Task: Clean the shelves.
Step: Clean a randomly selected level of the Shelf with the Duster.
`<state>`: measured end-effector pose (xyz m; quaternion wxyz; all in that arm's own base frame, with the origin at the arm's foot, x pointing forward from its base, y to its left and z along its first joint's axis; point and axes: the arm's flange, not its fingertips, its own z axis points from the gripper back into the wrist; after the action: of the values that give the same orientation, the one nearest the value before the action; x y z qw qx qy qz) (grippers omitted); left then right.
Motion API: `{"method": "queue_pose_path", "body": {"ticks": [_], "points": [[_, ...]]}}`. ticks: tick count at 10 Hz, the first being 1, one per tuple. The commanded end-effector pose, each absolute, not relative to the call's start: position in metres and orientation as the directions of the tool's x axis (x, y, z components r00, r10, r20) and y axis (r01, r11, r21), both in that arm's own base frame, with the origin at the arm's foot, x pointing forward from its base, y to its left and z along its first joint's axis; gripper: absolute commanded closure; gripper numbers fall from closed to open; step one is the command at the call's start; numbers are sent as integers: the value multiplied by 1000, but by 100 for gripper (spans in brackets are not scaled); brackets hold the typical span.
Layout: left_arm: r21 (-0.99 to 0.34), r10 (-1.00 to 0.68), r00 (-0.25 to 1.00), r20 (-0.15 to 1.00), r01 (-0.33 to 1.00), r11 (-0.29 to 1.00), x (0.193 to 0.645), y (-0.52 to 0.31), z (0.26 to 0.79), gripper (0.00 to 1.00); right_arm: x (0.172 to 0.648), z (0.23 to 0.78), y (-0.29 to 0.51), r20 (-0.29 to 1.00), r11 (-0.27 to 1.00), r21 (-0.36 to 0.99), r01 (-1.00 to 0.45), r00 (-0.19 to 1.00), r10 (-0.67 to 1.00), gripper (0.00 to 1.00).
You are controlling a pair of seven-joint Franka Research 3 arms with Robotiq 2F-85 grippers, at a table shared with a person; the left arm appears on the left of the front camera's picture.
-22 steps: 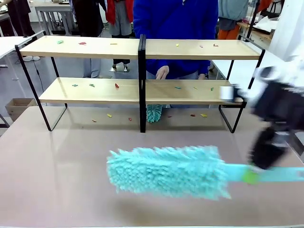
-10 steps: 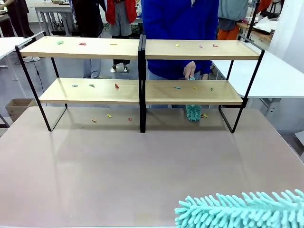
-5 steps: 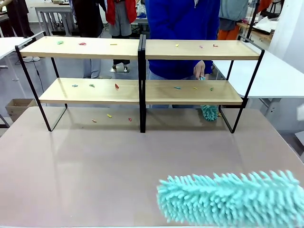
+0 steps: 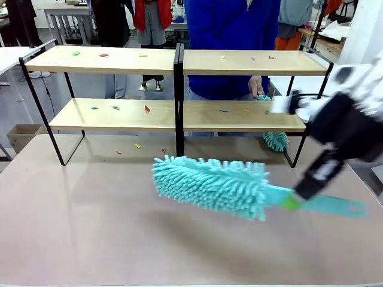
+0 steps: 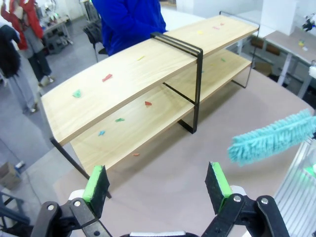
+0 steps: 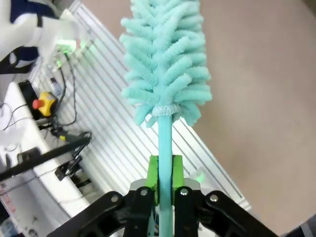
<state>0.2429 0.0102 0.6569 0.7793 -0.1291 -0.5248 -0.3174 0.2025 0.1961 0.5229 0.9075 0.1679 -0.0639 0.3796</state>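
- My right gripper (image 6: 165,174) is clamped on the duster (image 4: 209,185) handle, just behind the head.
- It looks light with a soft head, so I'd keep hold of the stiff handle.
- The shelves (image 4: 119,60) stand straight ahead of my left gripper (image 5: 157,183), whose jaws are spread and empty.

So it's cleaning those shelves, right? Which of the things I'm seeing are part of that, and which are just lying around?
Part of the job: the shelves, the coloured scraps on them, the big teal duster in the right gripper, the small duster in the person's hand.
Just there: the cardboard box on the floor; the left gripper, open and holding nothing.
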Motion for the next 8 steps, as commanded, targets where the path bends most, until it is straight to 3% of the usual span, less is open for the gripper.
{"method": "queue_pose_path", "body": {"ticks": [1, 2, 3, 4, 5, 8], "points": [[128, -356, 249, 901, 631, 765, 243, 10, 656, 0, 214, 478, 240, 246, 665, 254, -702, 712, 658, 88], [128, -356, 249, 901, 631, 765, 243, 10, 656, 0, 203, 523, 196, 243, 655, 256, -710, 704, 668, 88], [128, -356, 249, 901, 631, 765, 243, 10, 656, 0, 203, 523, 196, 243, 655, 256, -710, 704, 668, 88], [128, -356, 249, 901, 631, 765, 243, 10, 656, 0, 209, 501, 232, 237, 651, 234, -722, 691, 682, 88], [128, -356, 249, 901, 631, 765, 243, 10, 656, 0, 211, 494, 254, 238, 787, 152, -598, 795, 558, 88], [128, -356, 249, 901, 631, 765, 243, 10, 656, 0, 230, 460, 319, 358, 836, 112, -537, 807, 470, 88]]}}
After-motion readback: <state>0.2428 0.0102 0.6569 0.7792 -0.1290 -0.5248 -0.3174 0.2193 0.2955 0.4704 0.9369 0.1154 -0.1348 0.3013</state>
